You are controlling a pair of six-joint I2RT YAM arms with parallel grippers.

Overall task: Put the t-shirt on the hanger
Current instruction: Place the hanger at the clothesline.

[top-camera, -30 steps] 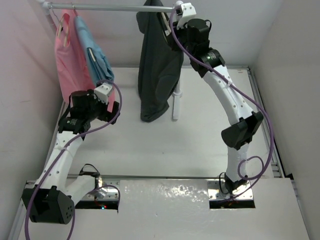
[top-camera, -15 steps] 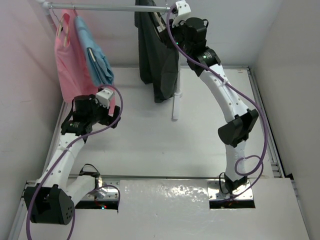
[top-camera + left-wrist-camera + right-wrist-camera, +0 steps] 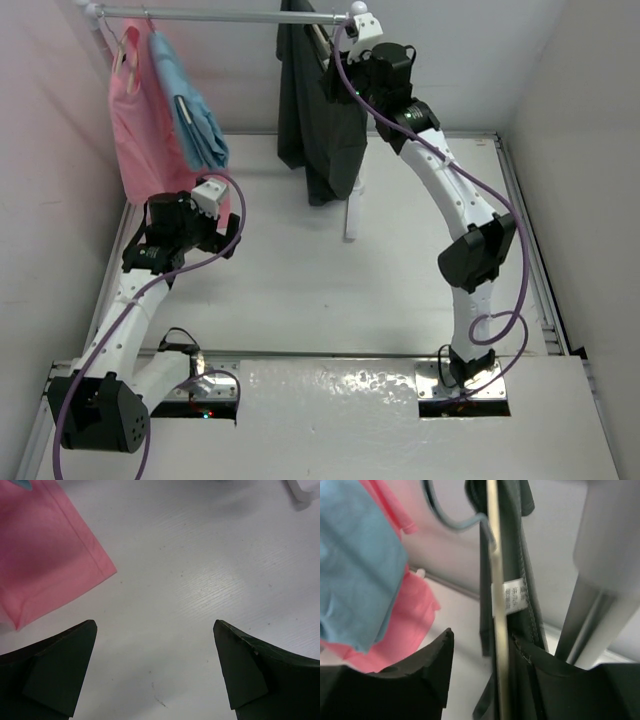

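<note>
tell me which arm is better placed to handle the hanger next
Right: its end effector is up at the hanger inside the t-shirt, by the rail. The left end effector sits low, open, beside the pink garment.

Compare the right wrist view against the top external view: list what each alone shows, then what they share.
Right wrist only: the white label inside the t-shirt collar, and the pale hanger bar beside it, seen close. Top external only: the left arm, the right arm and the t-shirt's full hanging length. Both: the t-shirt, the pink garment and the light blue garment.
</note>
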